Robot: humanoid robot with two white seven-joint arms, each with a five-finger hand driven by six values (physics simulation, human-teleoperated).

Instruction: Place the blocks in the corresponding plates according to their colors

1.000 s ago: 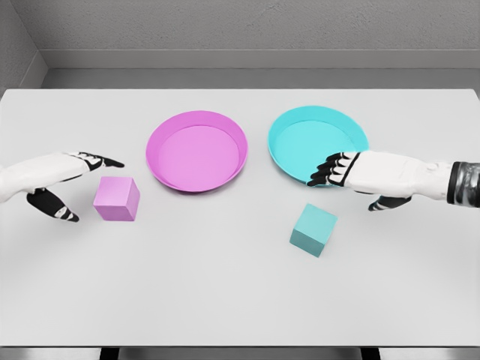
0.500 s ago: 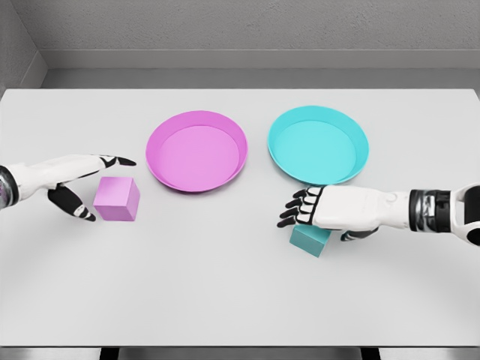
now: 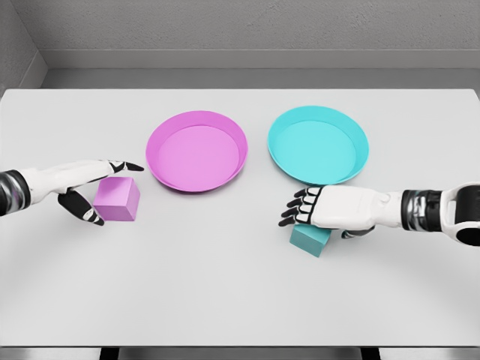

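Observation:
A pink block (image 3: 120, 204) rests on the white table (image 3: 225, 285), left of the pink plate (image 3: 159, 174). My left hand (image 3: 117, 192) straddles it: the fingers (image 3: 112, 166) reach over its top far edge, the thumb (image 3: 81, 209) lies by its left side, and the hand is open. A teal block (image 3: 309, 239) sits in front of the teal plate (image 3: 274, 150). My right hand (image 3: 319, 223) hovers flat over this block with fingers spread, hiding its top. Both plates hold nothing.
The two plates sit side by side in the middle of the table, almost touching. A grey wall runs behind the table's far edge.
My right hand came down and to the left from the teal plate's rim to sit over the teal block. My left hand slid right until it straddled the pink block. Neither block moved.

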